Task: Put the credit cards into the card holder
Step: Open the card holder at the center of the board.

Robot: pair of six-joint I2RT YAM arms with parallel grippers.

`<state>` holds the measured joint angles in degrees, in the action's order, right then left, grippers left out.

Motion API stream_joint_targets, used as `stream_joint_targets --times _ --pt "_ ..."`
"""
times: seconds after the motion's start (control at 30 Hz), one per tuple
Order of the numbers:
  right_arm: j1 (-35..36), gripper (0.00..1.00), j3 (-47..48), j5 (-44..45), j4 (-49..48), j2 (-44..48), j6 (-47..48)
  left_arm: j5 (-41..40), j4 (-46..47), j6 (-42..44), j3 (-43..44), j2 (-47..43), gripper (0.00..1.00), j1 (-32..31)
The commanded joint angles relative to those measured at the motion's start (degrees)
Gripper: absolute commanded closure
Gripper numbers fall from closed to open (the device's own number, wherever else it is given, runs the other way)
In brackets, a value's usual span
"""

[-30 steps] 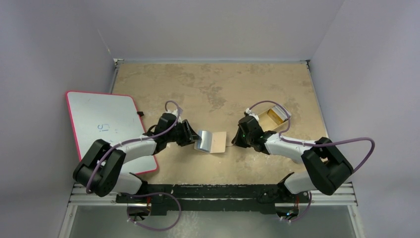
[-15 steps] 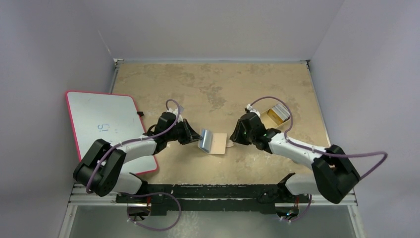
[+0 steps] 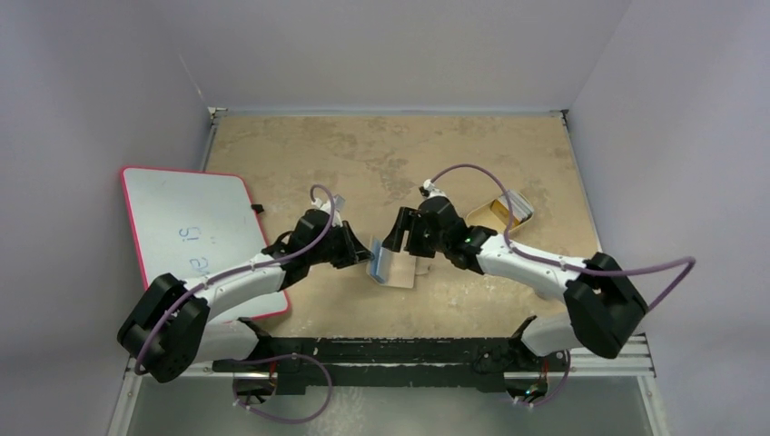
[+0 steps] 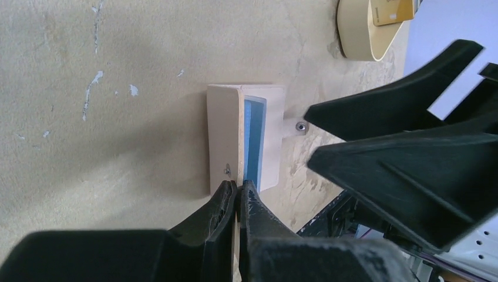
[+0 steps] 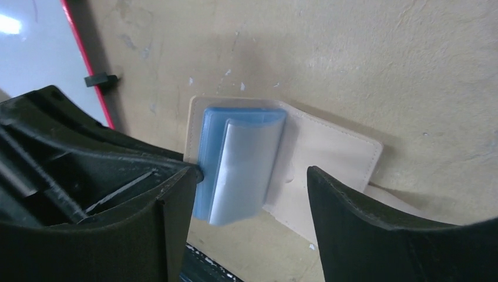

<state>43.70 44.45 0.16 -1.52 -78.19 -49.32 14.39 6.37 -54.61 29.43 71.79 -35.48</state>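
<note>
1. Pinching shut, the left gripper clamps the raised flap edge of the card holder.
2. The right gripper hovers above it, jaws apart.
3. The holder, mid-table, looks light and floppy. The thin, stiff credit cards at far right likely need an edge pinch.

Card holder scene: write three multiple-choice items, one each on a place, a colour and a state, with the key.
1. Where does the tray lie from the card holder? A nearer the robot, to its left; B directly on it; C farther back, to the robot's right.
2. The card holder's lining is: A light blue; B red; C green.
3. The left gripper is: A wide open; B shut on the card holder's flap; C shut on the tray's rim.
Key: 1 C, the top view shows it beyond and right of the holder. 2 A, blue shows in both wrist views. 3 B, its fingers pinch the flap's edge.
</note>
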Motion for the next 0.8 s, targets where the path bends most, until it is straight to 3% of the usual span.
stream_joint_targets --times 0.0,0.27,0.57,0.77 --pt "0.7 0.28 3.7 -1.7 -3.3 -2.8 -1.1 -2.7 0.7 0.8 1.8 -1.2 1.0 -1.0" --pt "0.7 0.29 5.0 -1.4 -2.0 -8.3 -0.4 -3.9 0.2 0.9 1.6 -1.6 1.0 -1.4" --pt "0.5 0.42 4.8 17.6 16.5 -5.3 1.2 -5.3 -4.0 2.8 2.6 -1.8 1.0 -1.3" --pt "-1.1 0.42 9.7 26.5 17.9 -3.2 7.7 -3.8 -2.6 2.0 1.8 -2.1 1.0 -1.3"
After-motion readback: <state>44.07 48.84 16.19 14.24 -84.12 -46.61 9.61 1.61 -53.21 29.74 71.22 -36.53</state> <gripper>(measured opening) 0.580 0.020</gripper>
